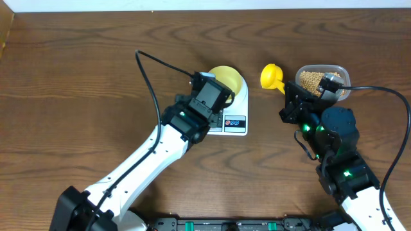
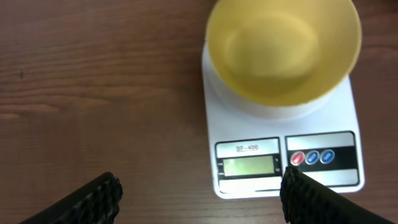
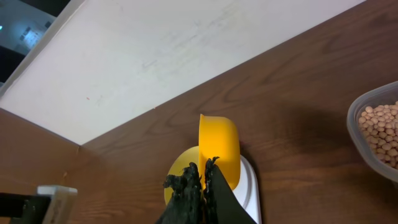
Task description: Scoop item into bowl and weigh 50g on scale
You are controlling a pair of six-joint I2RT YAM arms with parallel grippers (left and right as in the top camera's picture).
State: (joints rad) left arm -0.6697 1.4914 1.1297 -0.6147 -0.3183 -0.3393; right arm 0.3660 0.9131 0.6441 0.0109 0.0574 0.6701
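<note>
The pale yellow-green bowl (image 2: 283, 46) stands empty on the white scale (image 2: 249, 127), whose display (image 2: 250, 165) is lit but unreadable. My left gripper (image 2: 199, 200) hovers open just in front of the scale, with one finger (image 2: 93, 200) over bare table and the other (image 2: 311, 198) over the scale's button corner. The right gripper (image 3: 203, 177) is shut on the handle of a bright yellow scoop (image 3: 219, 146). In the overhead view the scoop (image 1: 272, 76) hangs between the bowl (image 1: 231, 77) and the clear tub of tan beans (image 1: 314, 79). No beans show in the scoop.
The clear tub (image 3: 367, 152) sits at the right of the right wrist view, well filled with beans (image 3: 380, 130). A pale wall or board (image 3: 186, 56) borders the table's far edge. Cables (image 1: 151, 83) trail over the wooden table from both arms.
</note>
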